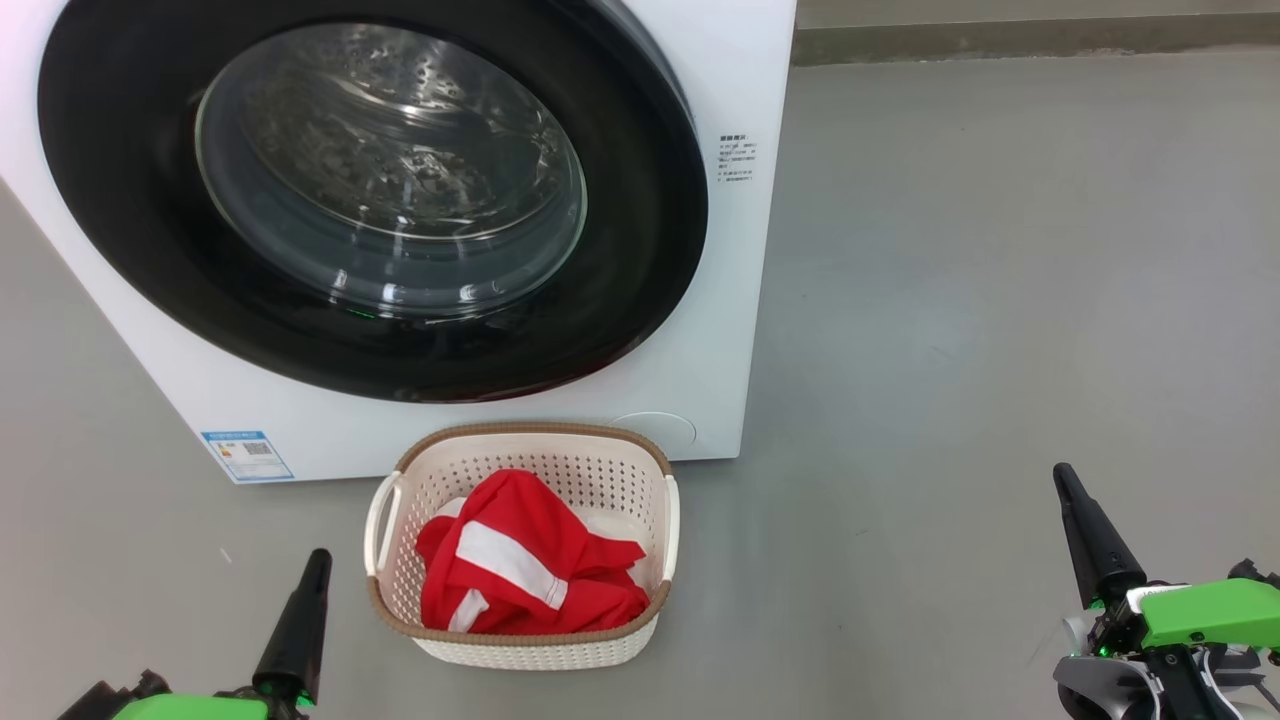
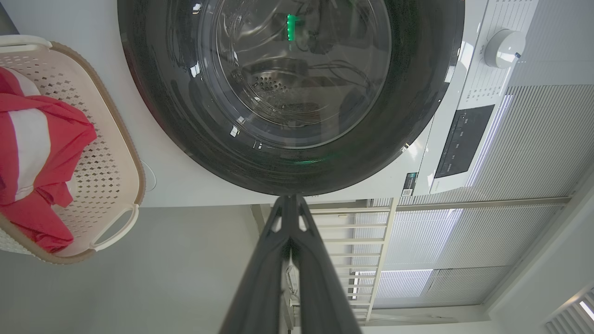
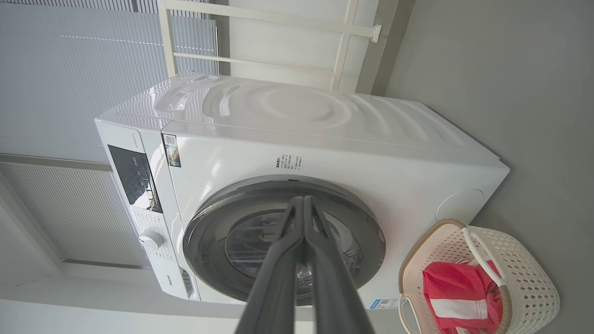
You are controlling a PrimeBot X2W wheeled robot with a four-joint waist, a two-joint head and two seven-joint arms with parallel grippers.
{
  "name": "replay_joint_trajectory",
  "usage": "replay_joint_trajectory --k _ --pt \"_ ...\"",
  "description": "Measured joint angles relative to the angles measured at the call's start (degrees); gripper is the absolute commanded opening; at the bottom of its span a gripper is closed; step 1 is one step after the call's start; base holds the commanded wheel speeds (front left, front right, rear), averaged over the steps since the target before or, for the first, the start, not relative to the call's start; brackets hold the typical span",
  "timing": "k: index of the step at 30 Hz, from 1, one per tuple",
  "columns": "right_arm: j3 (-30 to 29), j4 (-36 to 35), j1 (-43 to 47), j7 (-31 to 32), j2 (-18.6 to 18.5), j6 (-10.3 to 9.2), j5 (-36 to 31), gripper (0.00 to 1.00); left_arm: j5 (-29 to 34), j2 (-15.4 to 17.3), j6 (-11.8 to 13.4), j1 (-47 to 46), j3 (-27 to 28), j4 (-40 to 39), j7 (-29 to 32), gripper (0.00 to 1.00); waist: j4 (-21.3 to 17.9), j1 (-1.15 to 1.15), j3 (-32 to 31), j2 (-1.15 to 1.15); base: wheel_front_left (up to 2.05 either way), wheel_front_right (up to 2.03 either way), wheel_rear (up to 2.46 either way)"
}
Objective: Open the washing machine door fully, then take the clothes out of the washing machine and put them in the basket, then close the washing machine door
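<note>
Washing machine door (image 1: 390, 170) sits shut on the washing machine (image 1: 715, 330). Clothes (image 1: 520, 570) are heaped in the basket (image 1: 520, 432), on the floor just before the machine's front. Left gripper (image 1: 319, 556) & right gripper (image 1: 1062, 472) both have fingers pressed together, empty, flanking the basket. Head view catches the blue label sticker (image 1: 247, 455); left wrist view adds the dial (image 2: 503, 46); right wrist view, the machine's top.

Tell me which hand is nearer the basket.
The left hand, shut, close beside the basket at its left handle. The right hand, also shut, stands much farther off on the other side.

Head cam looks down, wrist cams rolled sideways; all share door (image 1: 390, 170).
</note>
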Motion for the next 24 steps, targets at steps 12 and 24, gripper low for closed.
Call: replay_joint_trajectory --k 12,24 --pt "-0.1 0.0 0.0 0.0 0.0 0.00 0.0 0.00 0.0 0.0 0.0 0.0 0.0 0.0 0.0 0.00 0.0 0.00 0.0 0.00 0.00 0.00 0.00" --pt "-0.1 0.0 0.0 0.0 0.1 0.00 0.0 0.00 0.0 0.0 0.0 0.0 0.0 0.0 0.0 0.00 0.0 0.00 0.0 0.00 0.00 0.00 0.00"
